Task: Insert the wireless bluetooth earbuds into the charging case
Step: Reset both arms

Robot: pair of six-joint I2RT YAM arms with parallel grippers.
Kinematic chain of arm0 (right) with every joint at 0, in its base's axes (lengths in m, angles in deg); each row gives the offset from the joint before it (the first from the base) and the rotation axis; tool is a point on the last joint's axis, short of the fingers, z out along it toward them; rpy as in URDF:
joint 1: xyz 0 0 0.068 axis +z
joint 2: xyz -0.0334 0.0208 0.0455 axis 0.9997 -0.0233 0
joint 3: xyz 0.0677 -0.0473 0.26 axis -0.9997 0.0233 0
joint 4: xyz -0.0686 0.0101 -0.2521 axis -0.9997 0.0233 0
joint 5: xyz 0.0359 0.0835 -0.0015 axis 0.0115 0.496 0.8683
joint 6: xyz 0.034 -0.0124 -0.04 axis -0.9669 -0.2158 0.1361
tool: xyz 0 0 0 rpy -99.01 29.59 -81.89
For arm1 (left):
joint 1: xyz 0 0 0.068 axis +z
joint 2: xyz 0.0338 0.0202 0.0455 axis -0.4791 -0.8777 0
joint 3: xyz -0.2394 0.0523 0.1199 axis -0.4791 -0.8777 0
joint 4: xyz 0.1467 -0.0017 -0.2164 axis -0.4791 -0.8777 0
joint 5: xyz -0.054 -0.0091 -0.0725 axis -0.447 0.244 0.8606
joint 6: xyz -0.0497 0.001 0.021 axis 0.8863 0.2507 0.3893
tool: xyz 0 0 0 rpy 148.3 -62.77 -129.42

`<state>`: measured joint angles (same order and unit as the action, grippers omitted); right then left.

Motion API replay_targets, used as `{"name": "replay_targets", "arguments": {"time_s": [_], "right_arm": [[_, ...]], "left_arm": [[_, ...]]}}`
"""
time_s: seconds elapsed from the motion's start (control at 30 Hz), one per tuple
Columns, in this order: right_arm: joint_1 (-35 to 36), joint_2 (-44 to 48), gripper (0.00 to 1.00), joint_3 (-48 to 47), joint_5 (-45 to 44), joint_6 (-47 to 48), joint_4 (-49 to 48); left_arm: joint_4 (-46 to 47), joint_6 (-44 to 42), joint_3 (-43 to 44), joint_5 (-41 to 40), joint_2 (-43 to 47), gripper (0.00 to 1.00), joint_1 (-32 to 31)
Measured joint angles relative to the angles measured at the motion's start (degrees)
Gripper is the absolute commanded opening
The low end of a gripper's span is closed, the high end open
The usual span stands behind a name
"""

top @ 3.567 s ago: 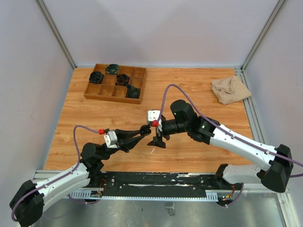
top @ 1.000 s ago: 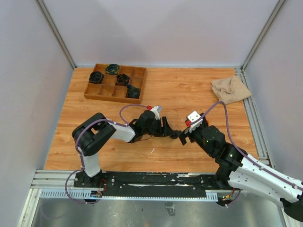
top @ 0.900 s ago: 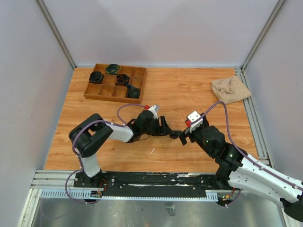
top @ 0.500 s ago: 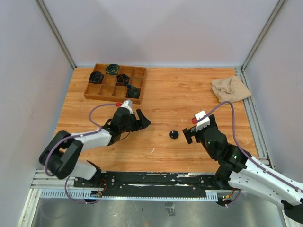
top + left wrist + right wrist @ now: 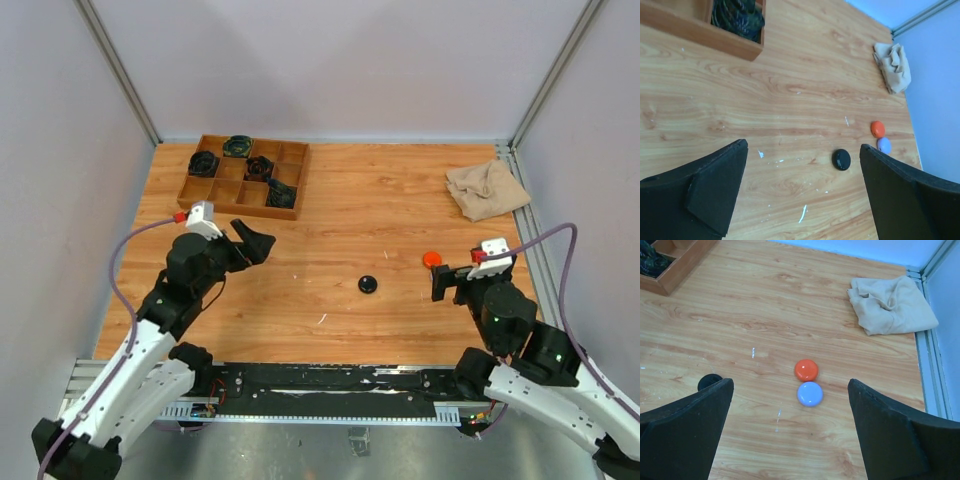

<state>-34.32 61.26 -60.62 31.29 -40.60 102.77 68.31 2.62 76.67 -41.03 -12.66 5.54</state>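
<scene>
- Earbuds: not to be made out in any view.
- Black charging case (image 5: pixel 368 284): round, lying flat on the table (image 5: pixel 400 200) just right of centre in the overhead view, touched by nothing. In the left wrist view, low and right of centre. In the right wrist view, at the left edge, partly hidden behind a finger.
- Orange-red case (image 5: pixel 806 370): round and domed, at the centre of the right wrist view. In the overhead view, well to the right of the black one.
- Lavender case (image 5: pixel 810 394): same round shape, directly below the orange-red one in the right wrist view, just beside it, perhaps touching.
- Left gripper (image 5: pixel 802 146): jaws spread wide, holding nothing, with bare wood and the black case showing between them. In the overhead view, left of centre, well apart from the black case.
- Right gripper (image 5: pixel 790 381): jaws spread wide, holding nothing, raised off the table, with the orange-red and lavender cases showing in the gap. In the overhead view, at the lower right.
- Pale slivers (image 5: pixel 803 213): scattered thinly on the wood near the black case.
- Wooden tray (image 5: pixel 190 197): compartmented, upper left of the overhead view, dark items in several cells.
- Beige cloth (image 5: pixel 487 190): crumpled, upper right of the overhead view, by the table's edge.
</scene>
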Motion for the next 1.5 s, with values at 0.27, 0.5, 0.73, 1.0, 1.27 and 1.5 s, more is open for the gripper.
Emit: {"name": "replay_targets", "arguments": {"time_s": [0.27,0.5,0.73,1.0,1.27,1.5], "right_arm": [[0.0,4.6,0.99,-3.9,-1.3,-2.3,7.1],[0.0,8.9,0.99,-3.9,-1.3,-2.8,9.9],[0.0,10.1,0.98,-3.9,-1.4,-3.1,10.8],[0.0,10.1,0.99,-3.7,-1.3,-4.5,12.0],[0.0,11.1,0.99,-3.3,-1.3,-5.4,12.8],[0.0,10.9,0.98,-3.3,-1.2,-5.5,12.9]], "left_arm": [[-15.1,-7.3,11.8,-4.8,9.7,0.99,0.0],[-20.4,-11.9,12.8,-8.4,15.6,0.99,0.0],[-20.1,-13.8,6.8,-9.8,22.8,0.99,0.0],[-19.8,-14.8,5.8,-10.3,23.7,0.99,0.0],[-18.8,-15.5,5.6,-9.5,23.7,0.99,0.0],[-18.4,-15.7,5.2,-8.8,23.8,0.99,0.0]]}}
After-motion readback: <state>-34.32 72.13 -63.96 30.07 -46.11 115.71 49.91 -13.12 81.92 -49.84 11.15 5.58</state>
